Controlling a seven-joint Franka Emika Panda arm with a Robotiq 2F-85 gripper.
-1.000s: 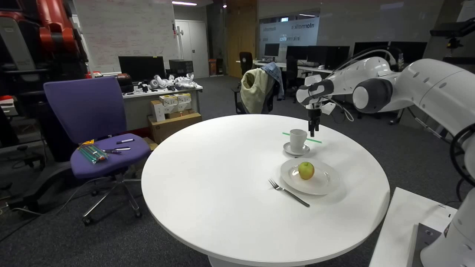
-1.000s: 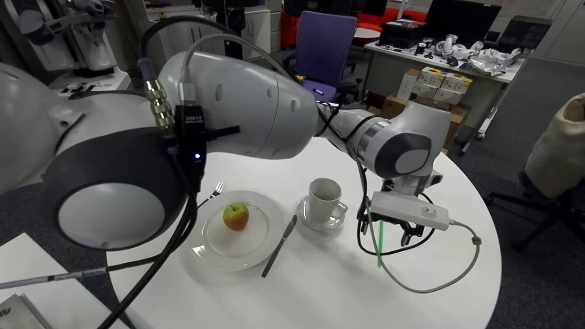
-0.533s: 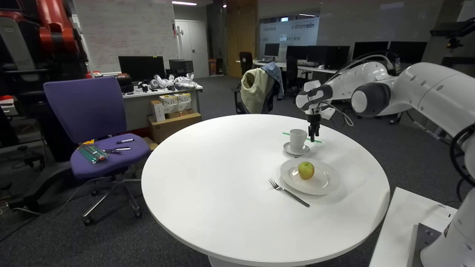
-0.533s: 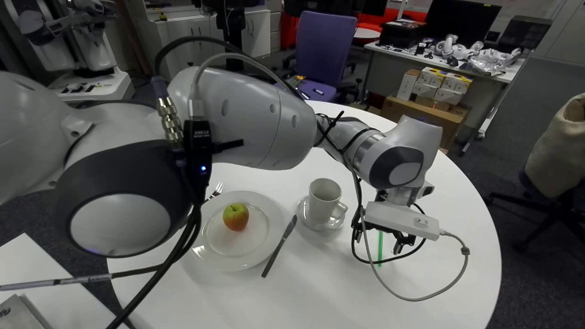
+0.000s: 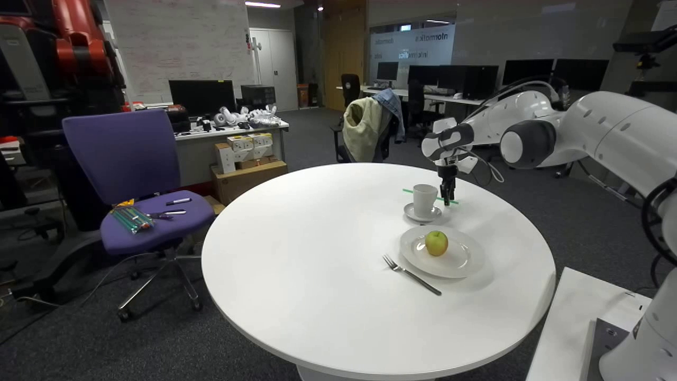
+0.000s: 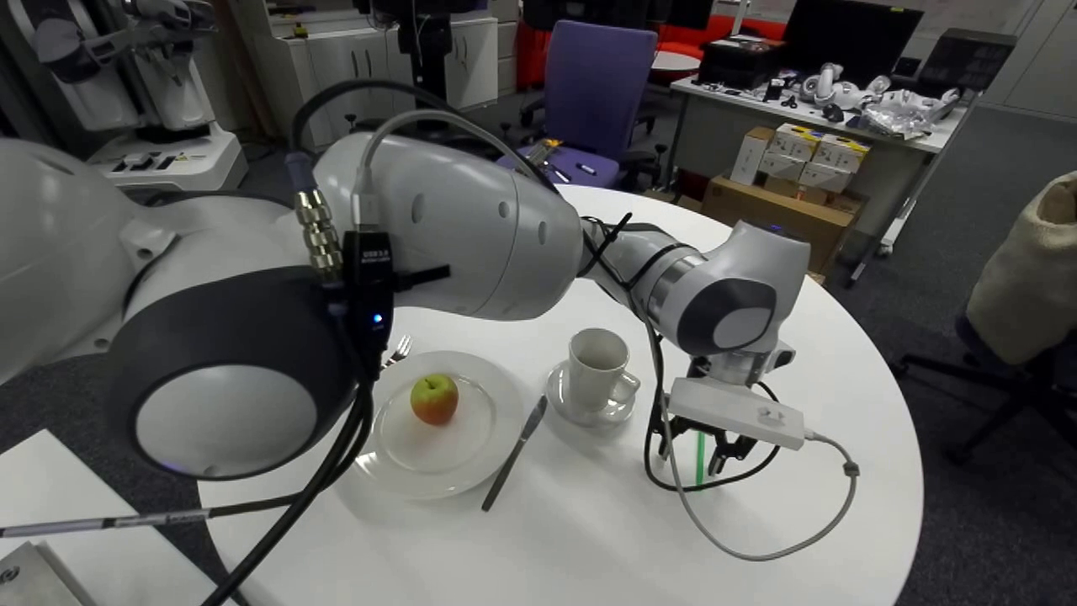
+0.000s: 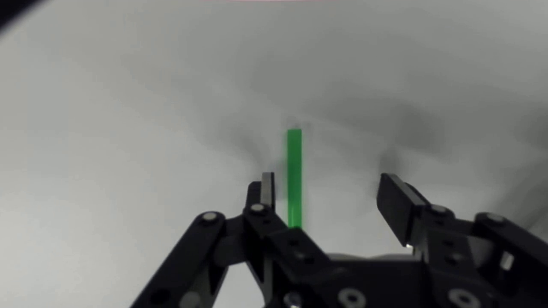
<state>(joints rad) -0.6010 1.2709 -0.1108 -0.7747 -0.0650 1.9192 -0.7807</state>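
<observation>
Our hand [image 7: 327, 188] is hanging low over the round white worktop [image 5: 296, 254], its fingers [image 7: 267, 188] pointing down and standing spread. Between them we are seeing the green stick [image 7: 294, 175], which is lying flat on the worktop. In the wrist view it is running closer to the finger on the left of the picture, with a narrow gap showing between the two. We cannot tell whether the fingers are touching the surface. In an exterior view a white cup [image 5: 424, 200] is partly hiding the stick; this cup is standing upright on its saucer [image 6: 589, 419], near our hand. Farther along, a white plate [image 6: 484, 450] is bearing a green and red apple [image 6: 435, 399]. A knife [image 6: 513, 456] is lying beside the plate, its blade reaching between plate and saucer, while a fork [image 5: 412, 275] is lying on the plate's opposite side. Near the worktop, a purple chair [image 5: 124, 153] is carrying a packet [image 5: 132, 218] on its seat.
</observation>
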